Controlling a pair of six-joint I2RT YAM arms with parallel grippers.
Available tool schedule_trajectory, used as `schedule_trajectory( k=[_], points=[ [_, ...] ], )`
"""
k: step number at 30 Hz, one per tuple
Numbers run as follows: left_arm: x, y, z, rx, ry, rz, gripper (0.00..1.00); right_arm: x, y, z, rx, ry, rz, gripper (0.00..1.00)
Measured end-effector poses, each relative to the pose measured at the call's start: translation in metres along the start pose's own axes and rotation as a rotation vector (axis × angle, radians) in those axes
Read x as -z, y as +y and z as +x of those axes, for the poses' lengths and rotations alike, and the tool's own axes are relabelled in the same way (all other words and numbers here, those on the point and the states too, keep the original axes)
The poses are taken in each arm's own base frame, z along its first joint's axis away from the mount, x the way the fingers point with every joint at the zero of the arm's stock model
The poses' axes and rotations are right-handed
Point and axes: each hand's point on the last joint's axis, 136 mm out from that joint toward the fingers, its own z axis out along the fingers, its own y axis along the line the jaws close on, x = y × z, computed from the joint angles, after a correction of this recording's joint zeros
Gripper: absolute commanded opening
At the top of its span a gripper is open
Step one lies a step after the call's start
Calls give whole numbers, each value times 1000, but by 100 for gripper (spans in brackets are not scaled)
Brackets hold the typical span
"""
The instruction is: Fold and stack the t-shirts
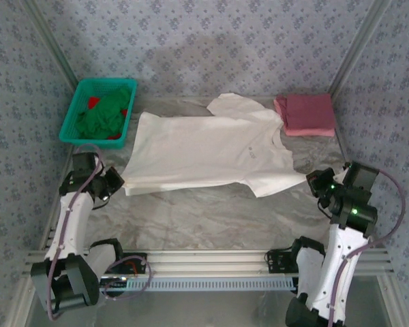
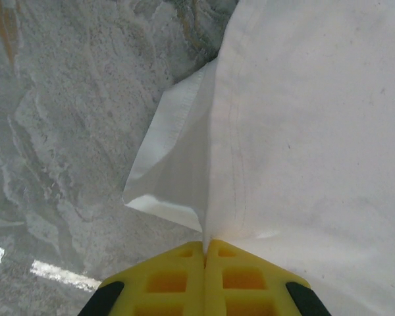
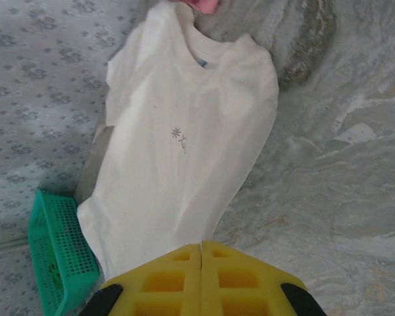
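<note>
- Cream-white t-shirt point(image 1: 204, 153) carries a tiny grey flower-like chest mark point(image 3: 179, 136); bluish neck tag point(image 3: 202, 63) is too small to read.
- Left gripper point(image 2: 205, 245): yellow fingers pressed together, with the tips touching the shirt's folded-up hem corner. Cloth is pinched.
- Right gripper point(image 3: 202, 249): fingers pressed together on the shirt's near sleeve edge, gripping it.
- Cream shirt is spread mid-table point(image 1: 211, 218), near edge held up by both grippers, collar toward the right.
- Dusty pink t-shirt point(image 1: 305, 114) sits folded at the far right, touching the cream shirt's collar end.
- Teal basket point(image 1: 71, 126) sits far left, holding green and red cloth.
</note>
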Motion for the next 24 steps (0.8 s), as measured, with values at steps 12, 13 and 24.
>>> schedule_trajectory(
  k=[12, 13, 24],
  points=[
    [39, -18, 1, -2, -47, 59, 0, 42, 18, -9, 63, -97, 25, 0],
    [46, -23, -3, -8, -61, 68, 0, 51, 27, -16, 83, -127, 12, 0],
    [31, -19, 0, -2, -23, 66, 0, -4, -4, -13, 48, -21, 72, 0]
  ],
)
